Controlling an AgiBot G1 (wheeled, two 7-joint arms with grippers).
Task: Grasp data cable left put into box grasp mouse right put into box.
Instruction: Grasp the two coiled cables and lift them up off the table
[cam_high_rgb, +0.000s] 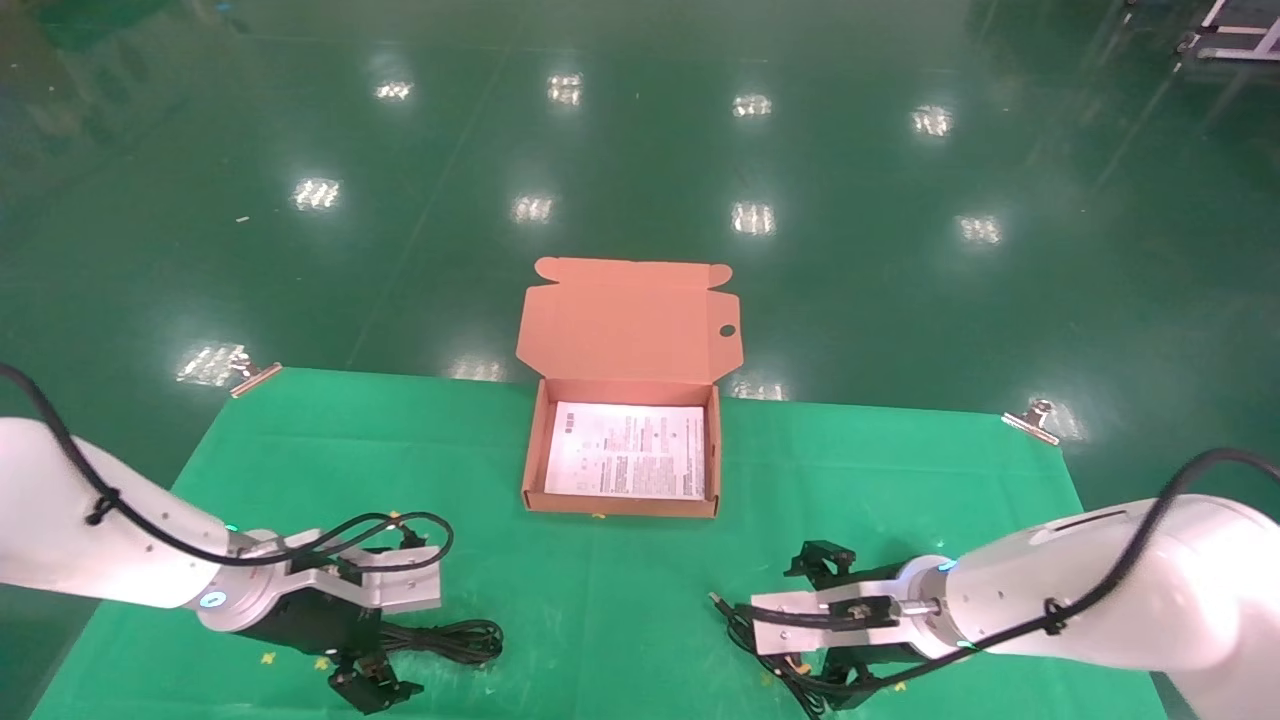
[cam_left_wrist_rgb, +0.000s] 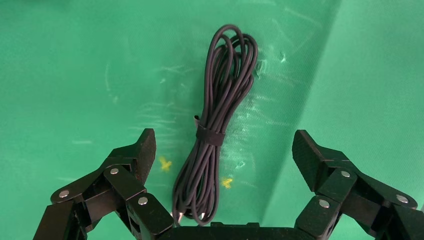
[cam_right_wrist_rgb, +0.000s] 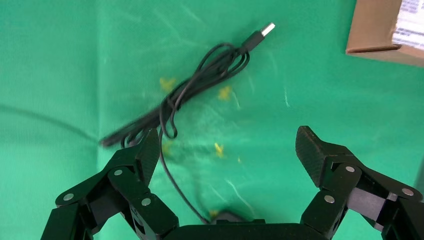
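Left hand (cam_left_wrist_rgb: 222, 155), spread wide and holding nothing, hangs directly over the data cable (cam_left_wrist_rgb: 218, 125), which lies on the green counter (cam_high_rgb: 620, 600) at about 7 o'clock from the box (cam_high_rgb: 622, 455). In the left wrist view the bundle's long axis runs between the two fingers, across the closing line, so a straight descent should likely straddle its strapped middle. Right hand (cam_right_wrist_rgb: 227, 155), likewise spread and empty, hovers at about 5 o'clock from the box above the mouse cord (cam_right_wrist_rgb: 200, 85); the mouse (cam_right_wrist_rgb: 227, 216) is barely visible beneath its palm.

Illegible print on sheet (cam_high_rgb: 627, 450)
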